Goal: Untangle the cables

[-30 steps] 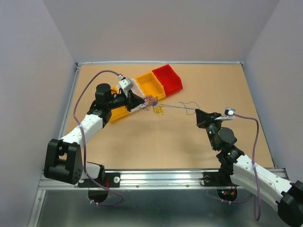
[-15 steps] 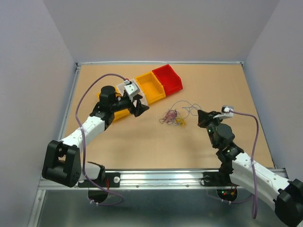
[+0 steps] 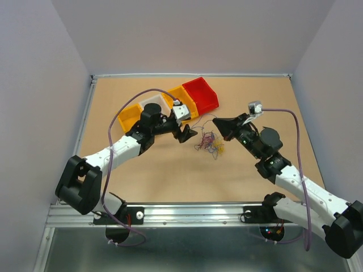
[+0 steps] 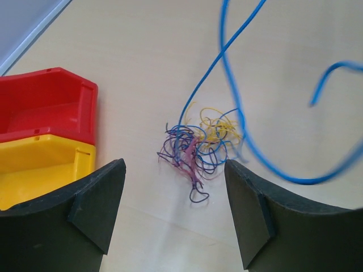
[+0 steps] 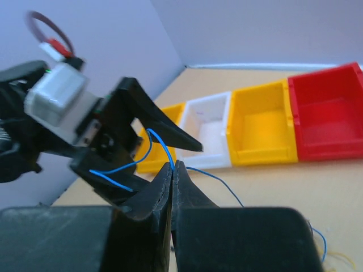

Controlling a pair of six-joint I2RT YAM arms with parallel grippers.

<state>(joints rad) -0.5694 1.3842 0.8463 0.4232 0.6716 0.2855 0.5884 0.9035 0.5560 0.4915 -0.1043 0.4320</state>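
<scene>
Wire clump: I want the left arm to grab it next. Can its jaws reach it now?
Probably yes: the left arm points open jaws at the wire clump, with only bare table between. The blue wire pinched by the right arm loops close by and might snag.

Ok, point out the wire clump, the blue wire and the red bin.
cables [image 4: 198,150], left wrist view, clump's middle
blue wire [image 4: 300,182], left wrist view, lower loop
red bin [image 4: 85,116], left wrist view, side wall

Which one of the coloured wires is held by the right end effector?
The long blue wire: it is pinched in the shut right end effector, while the other wires lie in a clump.
</scene>
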